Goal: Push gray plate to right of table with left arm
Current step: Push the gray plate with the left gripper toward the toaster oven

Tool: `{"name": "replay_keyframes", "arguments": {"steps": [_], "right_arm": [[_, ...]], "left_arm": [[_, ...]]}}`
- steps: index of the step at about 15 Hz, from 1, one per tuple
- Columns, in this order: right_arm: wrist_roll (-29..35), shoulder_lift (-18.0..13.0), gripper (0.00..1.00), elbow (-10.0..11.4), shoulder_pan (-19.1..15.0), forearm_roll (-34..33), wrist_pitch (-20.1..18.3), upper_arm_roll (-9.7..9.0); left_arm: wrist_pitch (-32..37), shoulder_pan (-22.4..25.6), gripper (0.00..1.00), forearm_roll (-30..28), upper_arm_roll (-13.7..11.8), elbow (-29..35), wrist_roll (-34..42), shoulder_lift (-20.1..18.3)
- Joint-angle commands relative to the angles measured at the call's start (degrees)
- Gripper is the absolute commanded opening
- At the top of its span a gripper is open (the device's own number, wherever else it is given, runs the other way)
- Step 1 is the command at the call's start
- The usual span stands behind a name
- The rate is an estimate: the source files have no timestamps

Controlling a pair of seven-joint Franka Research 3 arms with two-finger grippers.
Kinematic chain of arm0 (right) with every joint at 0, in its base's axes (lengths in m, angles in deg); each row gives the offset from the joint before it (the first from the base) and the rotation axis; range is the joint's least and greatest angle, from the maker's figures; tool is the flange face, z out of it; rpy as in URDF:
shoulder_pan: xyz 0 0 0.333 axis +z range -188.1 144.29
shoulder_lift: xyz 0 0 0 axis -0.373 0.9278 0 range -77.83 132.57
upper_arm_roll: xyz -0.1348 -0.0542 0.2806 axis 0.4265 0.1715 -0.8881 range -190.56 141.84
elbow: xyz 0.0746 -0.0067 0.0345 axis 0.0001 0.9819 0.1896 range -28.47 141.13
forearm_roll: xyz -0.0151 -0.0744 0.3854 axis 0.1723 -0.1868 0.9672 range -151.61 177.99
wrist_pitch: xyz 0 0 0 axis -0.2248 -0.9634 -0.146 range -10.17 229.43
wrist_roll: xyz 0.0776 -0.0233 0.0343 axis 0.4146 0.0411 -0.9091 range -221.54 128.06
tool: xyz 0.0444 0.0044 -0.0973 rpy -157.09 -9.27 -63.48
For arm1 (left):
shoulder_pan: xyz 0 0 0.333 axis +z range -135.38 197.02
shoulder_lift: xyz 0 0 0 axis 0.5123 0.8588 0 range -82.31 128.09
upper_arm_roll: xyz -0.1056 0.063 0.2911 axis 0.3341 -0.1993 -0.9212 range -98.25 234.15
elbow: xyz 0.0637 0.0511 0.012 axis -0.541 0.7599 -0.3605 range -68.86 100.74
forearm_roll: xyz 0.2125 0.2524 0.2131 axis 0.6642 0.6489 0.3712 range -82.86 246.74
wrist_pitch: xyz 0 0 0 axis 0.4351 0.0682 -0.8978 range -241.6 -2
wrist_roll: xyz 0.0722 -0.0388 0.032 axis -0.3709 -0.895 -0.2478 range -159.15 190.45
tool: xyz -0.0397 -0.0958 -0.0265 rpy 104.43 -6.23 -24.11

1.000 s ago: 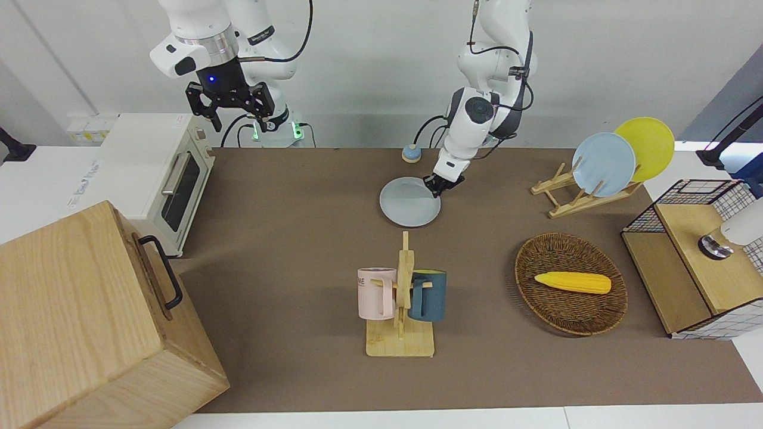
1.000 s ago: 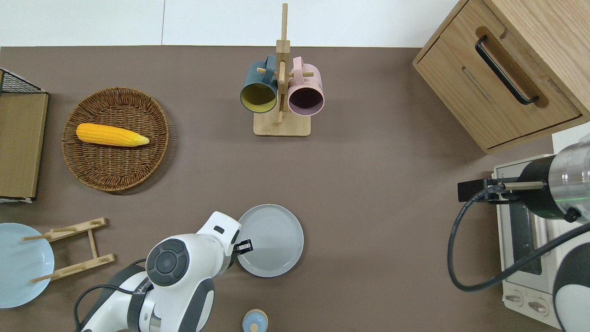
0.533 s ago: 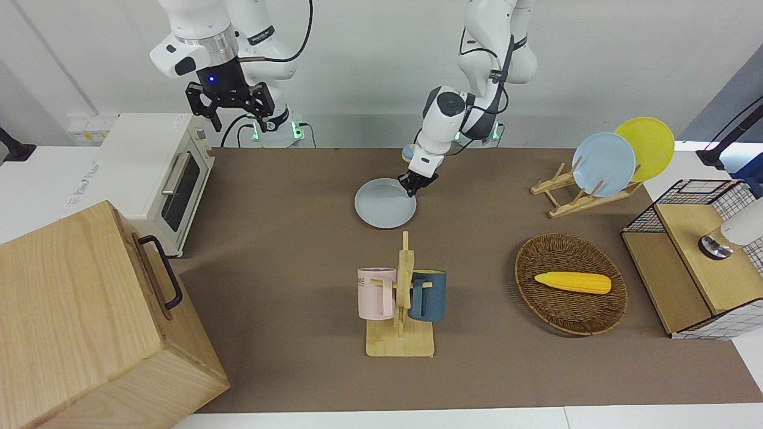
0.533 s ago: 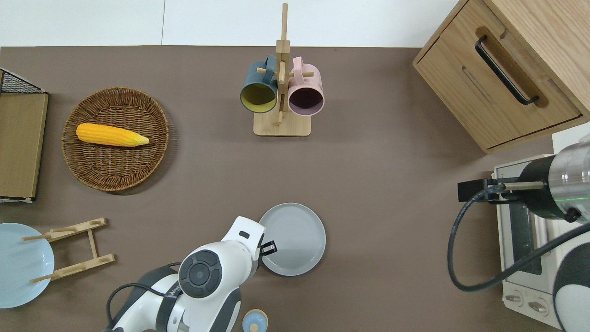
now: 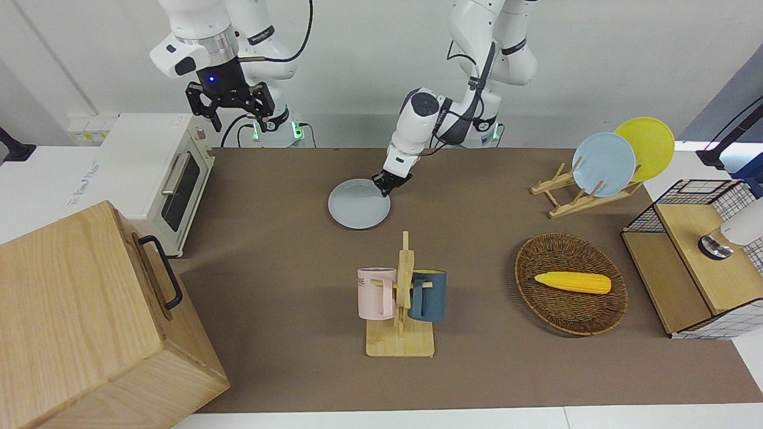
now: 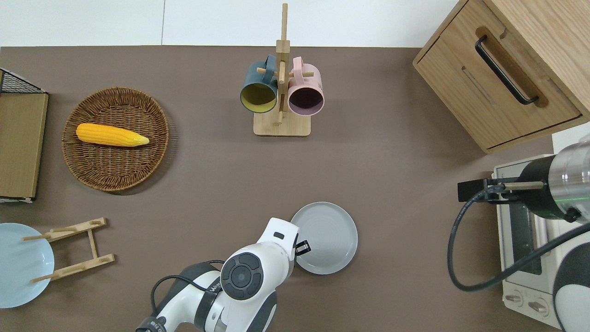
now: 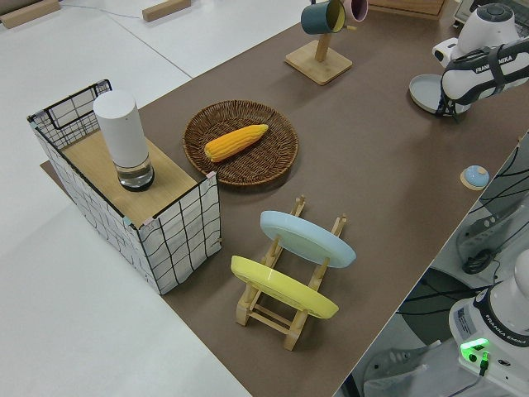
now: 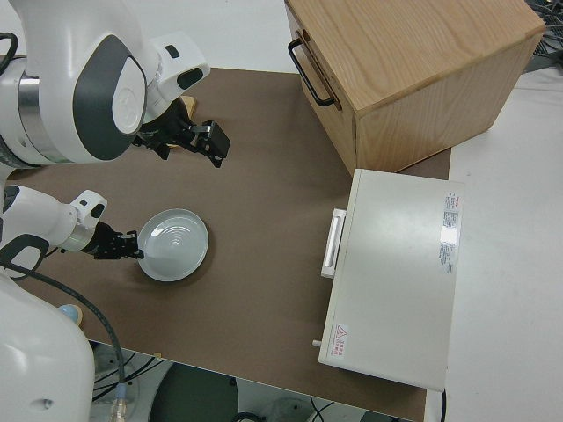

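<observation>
1. The gray plate (image 6: 325, 237) has slid along the tabletop (image 6: 392, 152) toward the right arm's end since a second ago, and the left arm (image 5: 417, 119) has gone along with it.
2. The left gripper (image 6: 302, 247) sits low at the plate's rim, on the side toward the left arm's end. It looks like it touches the rim. Its jaws are together.
3. The gray plate lies flat on the tabletop, about in the middle of its length. It is nearer to the robots than the mug rack (image 5: 402, 298).
4. The mug rack holds a pink mug (image 5: 375, 292) and a dark blue mug (image 5: 429, 295).
5. A small round blue thing (image 7: 474, 175) lies near the robots' edge of the tabletop.
6. Toward the left arm's end there is a wicker basket (image 5: 596, 316) with a corn cob (image 5: 572, 282) in it.
7. Near it a wooden plate stand (image 5: 572, 199) holds a sky-blue plate (image 5: 603, 164) and a yellow plate (image 5: 650, 146).
8. Toward the right arm's end stand a white toaster oven (image 5: 161, 173) and a big wooden box (image 5: 77, 322).
9. The right arm is parked. The jaws of the right gripper (image 5: 229, 104) are apart.
</observation>
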Motion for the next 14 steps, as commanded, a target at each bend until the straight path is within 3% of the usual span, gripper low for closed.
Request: {"name": "replay_keyframes", "arguments": {"steps": [1, 3, 4, 5, 6, 7, 9, 11, 14], "right_arm": [[0.58, -1.57, 0.996, 1.56, -1.39, 1.23, 0.02, -0.83], [0.58, -1.57, 0.994, 1.56, -1.39, 1.23, 0.02, -0.83], [0.67, -1.57, 0.996, 1.56, -1.39, 1.23, 0.02, -0.83], [0.58, -1.57, 0.996, 1.56, -1.39, 1.23, 0.02, -0.83], [0.58, -1.57, 0.996, 1.56, -1.39, 1.23, 0.02, -0.83], [0.58, -1.57, 0.996, 1.56, -1.39, 1.23, 0.02, -0.83], [0.58, -1.57, 0.996, 1.56, -1.39, 1.23, 0.02, -0.83], [0.67, -1.57, 0.996, 1.56, -1.39, 1.23, 0.02, -0.83], [0.58, -1.57, 0.996, 1.56, -1.39, 1.23, 0.02, -0.83]], "left_arm": [[-0.68, -2.20, 0.01, -2.60, -1.19, -3.38, -0.55, 2.86], [-0.68, -2.38, 0.06, -2.60, -1.19, -3.38, 0.06, 2.86], [-0.68, -2.38, 0.14, -2.60, -1.19, -3.38, 0.15, 2.86], [-0.68, -2.29, 0.33, -2.60, -1.19, -3.38, 0.15, 2.86], [-0.76, -2.29, 0.66, -2.60, -1.19, -3.38, 0.06, 2.95], [-0.68, -2.29, 0.90, -2.60, -1.19, -3.38, -0.20, 2.95], [-0.59, -2.11, 0.98, -2.60, -1.19, -3.21, -0.64, 2.86], [0.28, -1.15, 0.98, -2.52, -0.67, -3.29, -0.29, 2.08], [7.64, 3.68, 0.99, -1.73, -0.49, -3.29, 0.85, -1.69]]}}
